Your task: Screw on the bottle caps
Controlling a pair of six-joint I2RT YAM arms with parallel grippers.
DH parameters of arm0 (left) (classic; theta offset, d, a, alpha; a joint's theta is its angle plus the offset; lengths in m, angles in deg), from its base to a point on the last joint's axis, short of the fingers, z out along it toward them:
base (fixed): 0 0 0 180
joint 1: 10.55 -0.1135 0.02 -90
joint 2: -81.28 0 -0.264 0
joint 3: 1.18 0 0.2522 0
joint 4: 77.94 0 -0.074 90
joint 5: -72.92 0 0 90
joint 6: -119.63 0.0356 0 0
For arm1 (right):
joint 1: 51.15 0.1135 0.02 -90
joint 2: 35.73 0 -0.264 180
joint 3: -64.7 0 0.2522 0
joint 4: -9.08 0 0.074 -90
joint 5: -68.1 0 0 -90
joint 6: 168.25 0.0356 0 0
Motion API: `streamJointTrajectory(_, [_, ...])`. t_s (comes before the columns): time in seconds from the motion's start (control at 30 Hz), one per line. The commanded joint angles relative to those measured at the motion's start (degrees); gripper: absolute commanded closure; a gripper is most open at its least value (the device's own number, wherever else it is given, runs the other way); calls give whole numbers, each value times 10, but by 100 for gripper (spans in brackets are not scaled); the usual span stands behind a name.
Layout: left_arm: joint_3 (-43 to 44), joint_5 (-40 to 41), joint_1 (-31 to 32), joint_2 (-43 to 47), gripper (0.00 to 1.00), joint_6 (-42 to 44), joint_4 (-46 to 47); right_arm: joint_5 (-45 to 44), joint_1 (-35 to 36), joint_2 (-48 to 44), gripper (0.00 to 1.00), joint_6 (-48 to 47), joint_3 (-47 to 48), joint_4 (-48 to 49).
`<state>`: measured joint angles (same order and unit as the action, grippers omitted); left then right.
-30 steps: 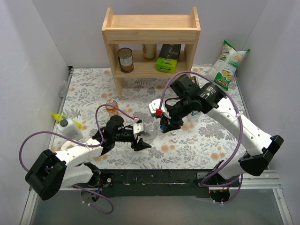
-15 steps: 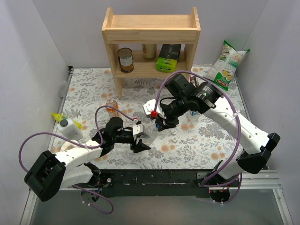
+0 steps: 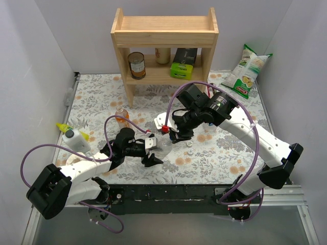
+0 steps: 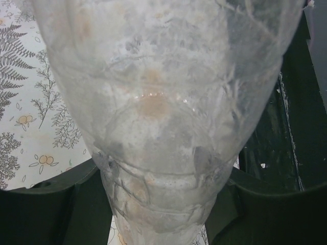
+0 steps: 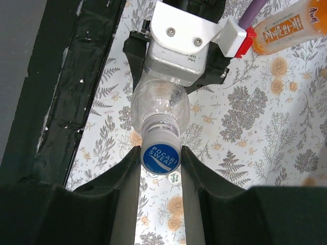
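**A:** Where is the blue cap [image 5: 160,159]?

**B:** It's clenched in your right gripper [image 5: 160,153], at the neck of the clear bottle [image 5: 160,109], near the table's middle. Your left gripper [image 4: 163,204] grasps that bottle's body.

**A:** How will it handle?

**B:** It looks empty, so it's probably light, thin-walled and slick. Pinch the cap by its rim with the 2 fingers and hold the body gently, or it buckles.

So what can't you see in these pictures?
- Right wrist view: the blue cap covers the neck of the clear bottle, hiding its threads.
- Left wrist view: that bottle fills the frame and hides the cap.
- Top view: the tin can on the shelf has a label too small to read.
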<state>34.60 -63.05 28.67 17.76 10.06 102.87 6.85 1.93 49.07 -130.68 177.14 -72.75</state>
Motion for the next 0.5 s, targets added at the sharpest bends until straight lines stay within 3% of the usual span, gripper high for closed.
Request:
streamJointTrajectory(0.0, [15, -13, 3, 14, 100, 18, 6, -18, 5, -5, 74, -17, -7, 10])
streamJointTrajectory(0.47, [15, -3, 3, 17, 100, 42, 13, 31, 10, 25, 72, -42, 10, -51])
